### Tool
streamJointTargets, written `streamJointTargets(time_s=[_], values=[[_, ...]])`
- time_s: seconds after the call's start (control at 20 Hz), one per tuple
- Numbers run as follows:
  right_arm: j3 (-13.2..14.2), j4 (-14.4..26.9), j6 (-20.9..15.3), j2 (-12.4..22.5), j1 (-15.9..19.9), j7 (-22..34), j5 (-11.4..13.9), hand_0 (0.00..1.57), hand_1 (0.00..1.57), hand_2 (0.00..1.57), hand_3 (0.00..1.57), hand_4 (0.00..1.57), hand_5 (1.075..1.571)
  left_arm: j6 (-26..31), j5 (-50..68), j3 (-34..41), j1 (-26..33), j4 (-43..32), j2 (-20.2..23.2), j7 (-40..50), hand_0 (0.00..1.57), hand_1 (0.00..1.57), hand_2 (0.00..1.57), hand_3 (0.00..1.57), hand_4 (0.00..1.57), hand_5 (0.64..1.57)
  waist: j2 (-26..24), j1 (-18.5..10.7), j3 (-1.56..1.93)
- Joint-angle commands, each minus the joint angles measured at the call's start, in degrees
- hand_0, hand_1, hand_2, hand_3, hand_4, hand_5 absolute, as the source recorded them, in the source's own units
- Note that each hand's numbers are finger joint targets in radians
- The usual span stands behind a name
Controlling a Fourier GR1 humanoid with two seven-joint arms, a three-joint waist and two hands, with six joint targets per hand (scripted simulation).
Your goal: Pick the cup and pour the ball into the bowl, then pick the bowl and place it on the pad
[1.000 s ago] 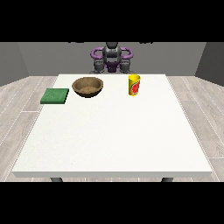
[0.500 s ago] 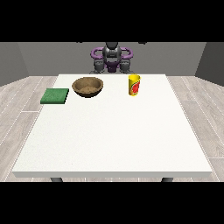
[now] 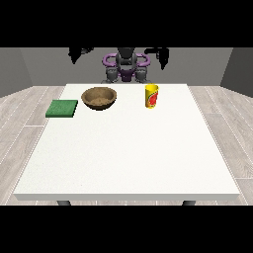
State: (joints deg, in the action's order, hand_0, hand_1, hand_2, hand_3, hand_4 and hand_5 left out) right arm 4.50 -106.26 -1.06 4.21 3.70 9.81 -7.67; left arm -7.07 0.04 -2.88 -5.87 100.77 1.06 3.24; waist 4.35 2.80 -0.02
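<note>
— Both hands have come down since half a second ago: then they sat almost out of sight above the view, now they hang raised at the top of the front view, one at each side of the robot's head. Nothing on the tabletop [image 3: 128, 148] has shifted.

— How many things are on it?

— Three, one of each: one cup [image 3: 151, 96], one bowl [image 3: 99, 98], one pad [image 3: 62, 108]. They stand in a row along the far edge, near the robot.

— And the cup, how does it look?

— Yellow, with a red mark on its side, standing upright to the right of the middle. Its mouth shows only as a thin rim from this angle, so I cannot tell whether a ball lies inside.

— The other two?

— The bowl is brown and round, open side up, left of the cup and well apart from it. The pad is a flat green square at the left edge, just beside the bowl but not touching it.

— The hands?

— The hand at the view's left [image 3: 78, 52] and the hand at the view's right [image 3: 162, 53] both hover high behind the tabletop, well away from everything, holding nothing. Whether their fingers are spread or curled I cannot tell; they are dark shapes only.
</note>
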Motion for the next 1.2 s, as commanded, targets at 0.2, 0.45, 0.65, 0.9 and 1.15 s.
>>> streamJointTargets(time_s=[0.2,0.45,0.65,0.9,1.15], values=[[7.6,5.2,7.3,4.7,3.6,-9.0,-7.3,0.00,0.00,0.00,0.00,0.68,1.551,2.1,-1.6,3.8,-0.7,-15.7,1.3,-20.2,0.00,0.00,0.00,0.00,0.36,1.483,9.8,2.8,0.00],[7.7,11.6,7.5,4.9,2.8,-10.7,-5.0,0.00,0.00,0.00,0.00,0.67,1.559,3.7,-1.2,4.6,-4.9,-28.3,0.8,-24.4,0.00,0.00,0.00,0.00,0.00,1.451,5.6,1.4,0.01],[10.1,15.5,9.6,7.1,4.1,-11.6,-6.6,0.00,0.00,0.00,0.00,0.66,1.559,4.1,-0.9,6.8,-8.6,-36.6,1.3,-28.8,0.00,0.00,0.00,0.00,0.11,1.436,5.1,1.5,0.01],[11.3,15.8,11.9,8.2,4.1,-12.3,-8.7,0.00,0.00,0.00,0.00,0.68,1.563,6.2,0.1,10.1,-11.2,-46.2,4.0,-34.7,0.00,0.00,0.00,0.00,0.20,1.420,5.7,2.8,0.00],[9.8,18.7,11.1,7.6,3.7,-12.8,-5.9,0.00,0.00,0.00,0.00,0.67,1.564,2.0,-0.8,9.9,-15.3,-53.8,0.4,-35.6,0.00,0.00,0.00,0.00,0.36,1.464,3.5,3.3,0.00]])
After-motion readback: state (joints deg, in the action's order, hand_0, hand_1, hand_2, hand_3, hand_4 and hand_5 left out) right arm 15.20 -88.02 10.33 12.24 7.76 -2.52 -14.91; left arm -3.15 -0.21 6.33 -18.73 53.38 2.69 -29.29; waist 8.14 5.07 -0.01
